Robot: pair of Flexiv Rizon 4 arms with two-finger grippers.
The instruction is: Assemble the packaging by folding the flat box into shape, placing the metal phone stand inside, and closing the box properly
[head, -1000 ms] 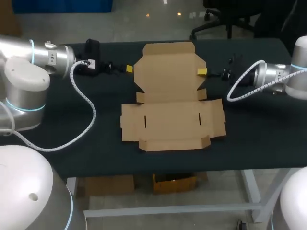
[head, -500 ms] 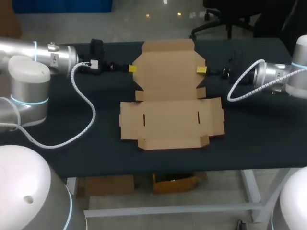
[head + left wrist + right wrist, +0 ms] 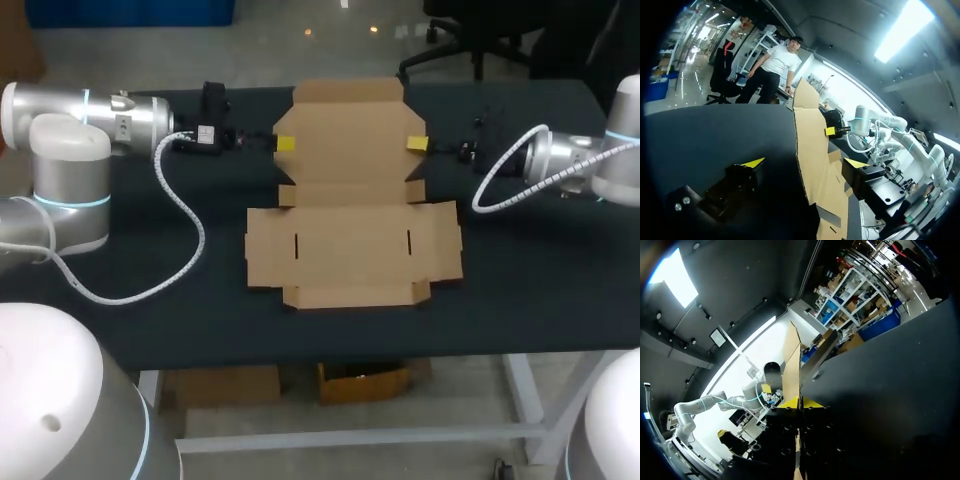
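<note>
Here right gripper (image 3: 417, 146) pinches the box (image 3: 350, 240), left gripper (image 3: 286, 143) straddles it.

Count: one flat cardboard box (image 3: 352, 215), one bench (image 3: 530, 290), two grippers, i.e. left gripper (image 3: 284, 143) and right gripper (image 3: 417, 145).

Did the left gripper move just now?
Yes. The left gripper slid across the table toward the middle, up to the box.

Flat box (image 3: 352, 215): centre of frame, held up off table (image 3: 530, 300) at the rear, rear flap toward upper centre. Left gripper (image 3: 285, 143): at rear flap's left edge. Right gripper (image 3: 415, 144): at its right edge, directly opposite.
</note>
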